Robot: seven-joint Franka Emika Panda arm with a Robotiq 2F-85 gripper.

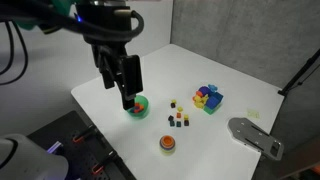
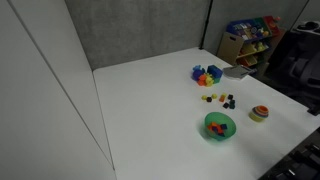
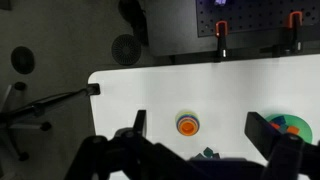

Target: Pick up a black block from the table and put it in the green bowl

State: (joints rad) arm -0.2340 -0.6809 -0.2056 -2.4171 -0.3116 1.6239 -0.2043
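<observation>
My gripper (image 1: 128, 98) hangs open and empty above the table, to one side of the green bowl (image 1: 138, 106). It is not in the exterior view that shows the bowl (image 2: 219, 125) with small red pieces inside. Several tiny cubes (image 1: 179, 118) lie in a loose group right of the bowl. Among them is a black block (image 2: 228, 103), with yellow and red ones beside it. In the wrist view my open fingers (image 3: 200, 125) frame the orange dish, and the bowl's rim (image 3: 292, 126) shows behind the right finger. A small dark shape (image 3: 207, 154) shows at the gripper body's edge.
An orange round dish (image 1: 167, 144) (image 2: 259, 114) (image 3: 188, 124) sits near the table's front edge. A blue-yellow-red toy pile (image 1: 208, 98) (image 2: 207, 74) lies beyond the cubes. A grey flat piece (image 1: 255, 136) sticks out at the table's edge. A toy shelf (image 2: 250, 38) stands off the table.
</observation>
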